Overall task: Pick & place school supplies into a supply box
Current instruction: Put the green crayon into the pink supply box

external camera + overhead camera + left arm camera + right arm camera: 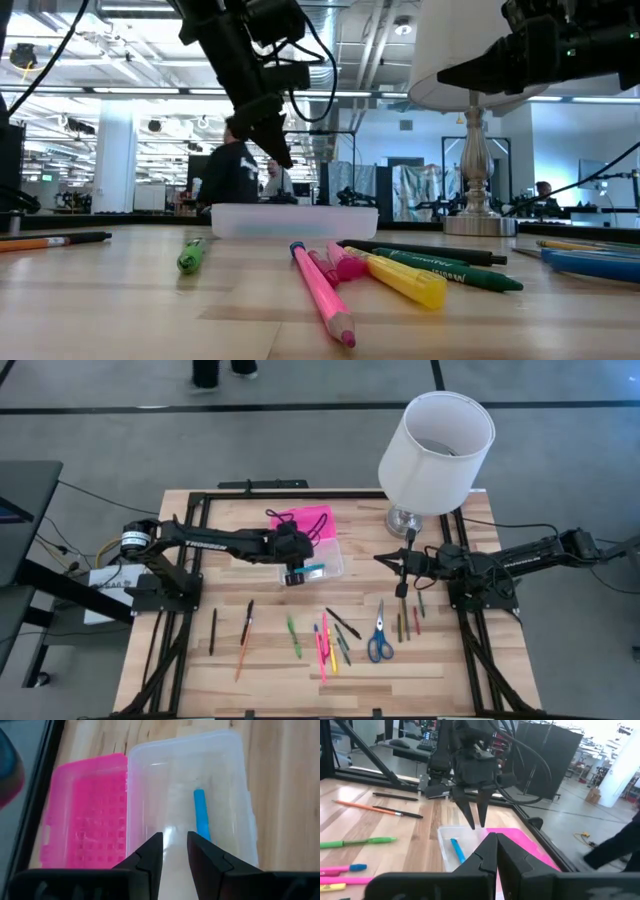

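The supply box's clear base [185, 785] lies open on the table, its hot-pink lid [90, 815] folded out flat beside it. One blue pen [201, 815] lies inside the base. My left gripper [175, 845] hovers open just above the base [322, 560], fingers pointing down and holding nothing. My right gripper [496, 840] is shut and empty, held above the table to the right of the box [382, 558]. Pencils, pens and markers [325, 640] and the blue-handled scissors [379, 635] lie loose along the near half of the table.
A white lamp shade on a metal base [435, 450] stands at the far right of the table, close behind my right arm. A black frame [190, 530] runs around the table edges. People stand in the room beyond the table [235, 170].
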`<move>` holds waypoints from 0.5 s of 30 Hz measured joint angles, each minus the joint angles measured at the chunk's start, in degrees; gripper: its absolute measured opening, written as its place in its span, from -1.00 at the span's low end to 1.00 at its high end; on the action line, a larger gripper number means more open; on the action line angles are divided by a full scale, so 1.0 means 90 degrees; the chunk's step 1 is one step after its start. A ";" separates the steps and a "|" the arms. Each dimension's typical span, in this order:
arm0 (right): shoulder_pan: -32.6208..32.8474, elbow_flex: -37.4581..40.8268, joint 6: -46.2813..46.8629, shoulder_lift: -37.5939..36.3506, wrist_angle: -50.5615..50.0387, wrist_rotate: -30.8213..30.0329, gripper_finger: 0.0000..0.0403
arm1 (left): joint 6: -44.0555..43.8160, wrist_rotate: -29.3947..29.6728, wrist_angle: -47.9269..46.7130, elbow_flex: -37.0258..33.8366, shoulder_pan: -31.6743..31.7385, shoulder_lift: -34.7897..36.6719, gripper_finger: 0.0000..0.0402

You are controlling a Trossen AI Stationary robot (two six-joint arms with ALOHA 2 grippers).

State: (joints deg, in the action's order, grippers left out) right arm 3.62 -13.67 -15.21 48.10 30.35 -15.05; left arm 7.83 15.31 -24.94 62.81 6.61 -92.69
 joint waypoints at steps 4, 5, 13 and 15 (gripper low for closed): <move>0.0047 0.0000 0.0418 0.0000 0.0012 0.0047 -1.00 | 0.0085 -0.0059 -0.0243 -0.0053 -0.0291 0.0416 -0.58; 0.0087 0.0000 0.0495 0.0000 0.0012 0.0070 -1.00 | 0.0048 -0.0074 -0.0231 -0.0134 -0.0414 0.0572 -0.58; 0.0617 0.0000 0.0537 0.0000 0.0015 0.0080 -1.00 | -0.0290 -0.0071 0.0678 -0.1216 -0.1632 0.2481 -0.58; 0.0686 0.0000 0.0521 0.0002 -0.0002 0.0057 -1.00 | -0.0486 0.0113 0.0910 -0.1625 -0.1919 0.3016 -0.58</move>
State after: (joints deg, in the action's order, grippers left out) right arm 9.79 -13.67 -10.52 48.12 30.33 -14.54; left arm 3.46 16.33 -16.75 48.18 -10.66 -65.54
